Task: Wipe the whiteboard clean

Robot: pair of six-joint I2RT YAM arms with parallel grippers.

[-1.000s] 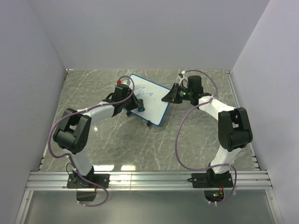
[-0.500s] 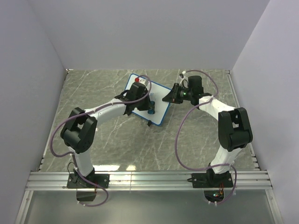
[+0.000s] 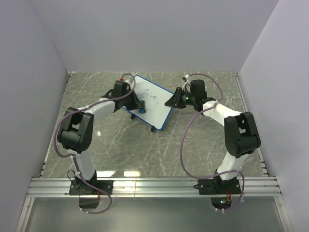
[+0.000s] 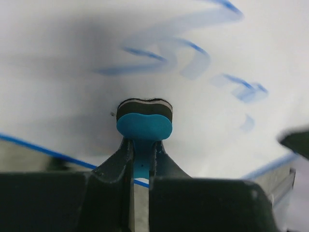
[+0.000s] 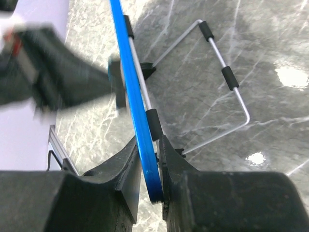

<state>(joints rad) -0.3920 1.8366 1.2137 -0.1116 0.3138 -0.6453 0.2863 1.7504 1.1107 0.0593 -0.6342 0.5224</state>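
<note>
The whiteboard (image 3: 155, 107), white with a thin blue frame, stands tilted at mid-table with blue scribble (image 4: 166, 55) on its face. My left gripper (image 4: 142, 151) is shut on the stem of a small blue eraser (image 4: 144, 126), whose dark felt end is pressed to the board just below the scribble. From above, that left gripper (image 3: 139, 106) sits over the board's left part. My right gripper (image 5: 150, 162) is shut on the board's blue frame edge (image 5: 135, 104) at its right side, as the top view also shows for the right gripper (image 3: 171, 102).
Behind the board, its bent wire stand (image 5: 227, 79) with black sleeves rests on the grey marble table (image 3: 203, 145). Plain walls close in the table on three sides. A metal rail (image 3: 154, 186) runs along the near edge by the arm bases.
The left gripper swept the eraser rightward across the board, then back to its left part. The scribble still shows. The right gripper and the board shifted slightly left.
</note>
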